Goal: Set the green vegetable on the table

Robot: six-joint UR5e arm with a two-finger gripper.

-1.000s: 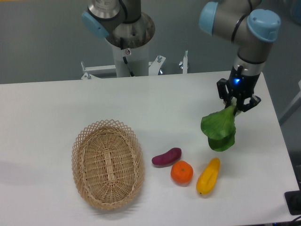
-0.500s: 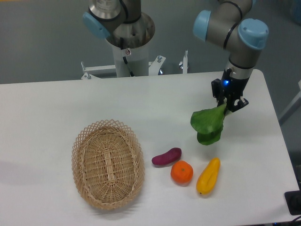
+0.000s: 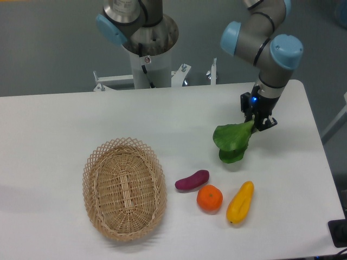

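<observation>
Gripper (image 3: pixel 255 122) clamped on pale stem of green vegetable (image 3: pixel 232 142); leaves hang down-left, over right part of table (image 3: pixel 65 119). Nearer the camera: purple vegetable (image 3: pixel 192 180), orange (image 3: pixel 210 198), yellow vegetable (image 3: pixel 240 202). Wicker basket (image 3: pixel 124 188) at left.

Bright, even overhead light; the white table (image 3: pixel 65 119) shows mild glare and only soft, faint shadows beneath the wicker basket (image 3: pixel 124 188); focus is slightly soft throughout; no marked edge distortion.
</observation>
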